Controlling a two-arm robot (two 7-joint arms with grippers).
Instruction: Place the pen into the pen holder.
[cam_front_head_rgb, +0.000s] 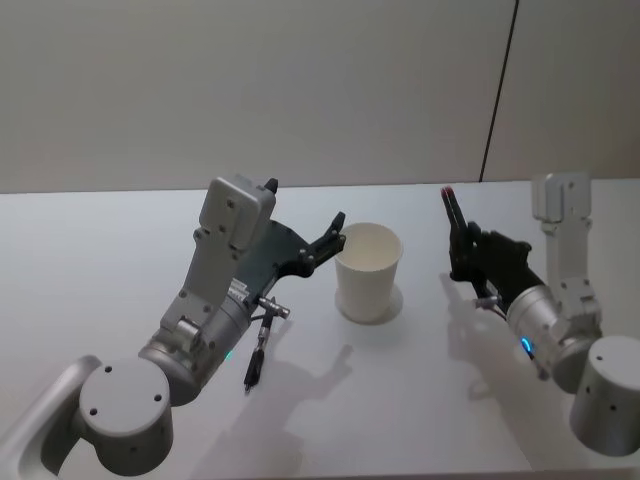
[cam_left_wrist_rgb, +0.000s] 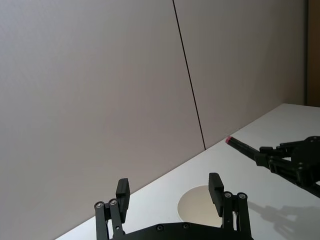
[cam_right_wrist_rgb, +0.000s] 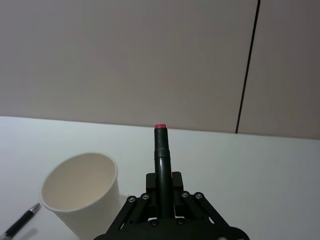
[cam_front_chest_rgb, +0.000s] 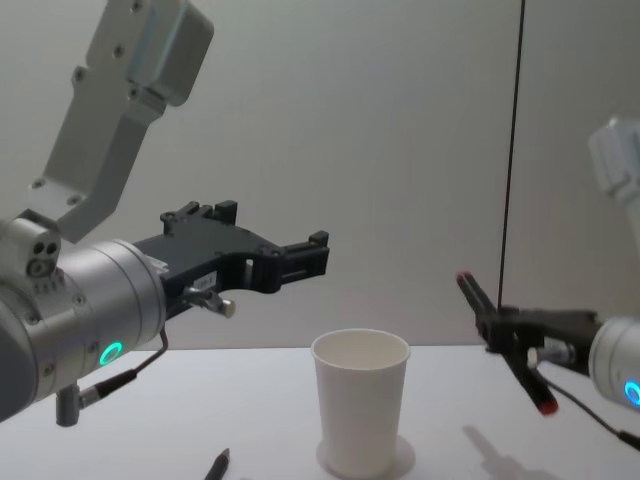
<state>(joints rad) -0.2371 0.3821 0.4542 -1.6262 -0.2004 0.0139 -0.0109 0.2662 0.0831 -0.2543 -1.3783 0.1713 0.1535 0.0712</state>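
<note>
- Left side: my left pincer (cam_front_head_rgb: 332, 238), fingers spread apart and gripping nothing, raised above the bench (cam_front_head_rgb: 110, 250) with its tips just left of the cup's rim.
- Under my left arm: second pen (cam_front_head_rgb: 256, 352), dark with a silver tip. It lies flat on the bench, left of the cup and nearer the front edge.
- Mid-bench: cup (cam_front_head_rgb: 368, 272), white paper, upright, empty.
- Right side: my right pincer (cam_front_head_rgb: 465, 240), clamped on the pen (cam_front_head_rgb: 452, 208). The pen is dark with a red end uppermost and tilted, held in the air right of the cup and apart from it.
</note>
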